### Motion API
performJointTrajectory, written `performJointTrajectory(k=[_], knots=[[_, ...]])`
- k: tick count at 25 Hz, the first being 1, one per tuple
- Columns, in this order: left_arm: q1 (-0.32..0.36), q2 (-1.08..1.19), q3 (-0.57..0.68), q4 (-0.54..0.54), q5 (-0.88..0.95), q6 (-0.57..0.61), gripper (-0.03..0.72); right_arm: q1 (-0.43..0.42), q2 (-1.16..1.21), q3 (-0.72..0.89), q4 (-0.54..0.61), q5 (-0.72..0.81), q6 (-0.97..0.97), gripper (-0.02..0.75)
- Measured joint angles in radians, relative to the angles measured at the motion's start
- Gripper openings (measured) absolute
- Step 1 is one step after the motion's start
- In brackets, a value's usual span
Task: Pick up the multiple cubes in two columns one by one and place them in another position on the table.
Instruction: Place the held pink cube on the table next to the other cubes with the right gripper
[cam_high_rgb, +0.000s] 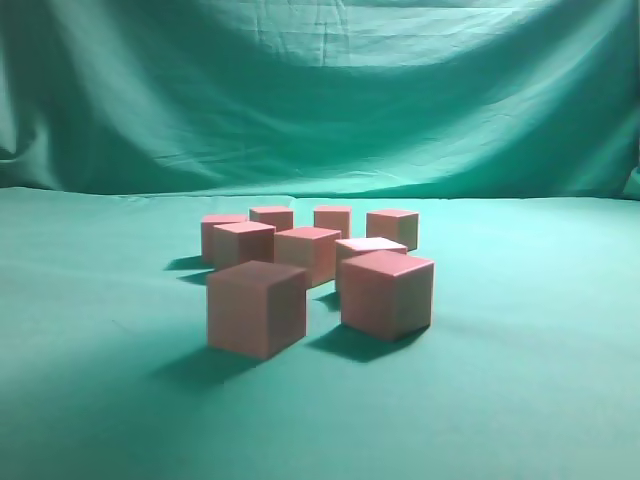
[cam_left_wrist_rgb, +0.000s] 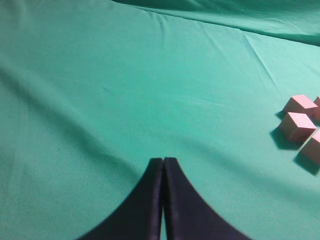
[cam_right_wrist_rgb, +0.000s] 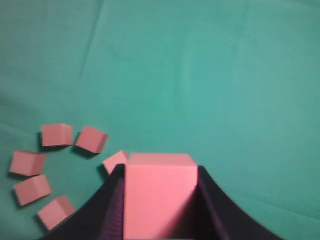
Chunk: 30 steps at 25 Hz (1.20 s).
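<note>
right gripper (cam_right_wrist_rgb: 160, 200) around one cube (cam_right_wrist_rgb: 159, 192)

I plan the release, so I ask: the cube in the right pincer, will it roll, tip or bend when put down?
The held cube looks rigid: its edges stay straight between the right pincer fingers. Flat faces suggest it will sit, not roll. The wrinkled table cloth might tilt it slightly.

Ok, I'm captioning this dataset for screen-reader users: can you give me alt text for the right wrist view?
The right end effector grips a pink cube between its black fingers, held above the teal-green table. Six more pink cubes lie loosely grouped on the cloth at lower left, one partly hidden behind the end effector.
</note>
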<state>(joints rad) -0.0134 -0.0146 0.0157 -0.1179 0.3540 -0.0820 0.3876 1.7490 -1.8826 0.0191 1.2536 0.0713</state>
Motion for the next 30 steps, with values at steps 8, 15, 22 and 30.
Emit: performJointTrajectory(k=[8,15,22,30], knots=[[0.000,0.000,0.000,0.000,0.000,0.000,0.000,0.307,-0.092,0.186,0.010,0.000,0.089,0.257],[0.000,0.000,0.000,0.000,0.000,0.000,0.000,0.553,-0.002,0.301,0.003,-0.137,0.094,0.257],[0.000,0.000,0.000,0.000,0.000,0.000,0.000,0.590,0.166,0.307,-0.032,-0.180,0.097,0.257],[0.000,0.000,0.000,0.000,0.000,0.000,0.000,0.590,0.305,0.309,-0.057,-0.213,0.098,0.257]])
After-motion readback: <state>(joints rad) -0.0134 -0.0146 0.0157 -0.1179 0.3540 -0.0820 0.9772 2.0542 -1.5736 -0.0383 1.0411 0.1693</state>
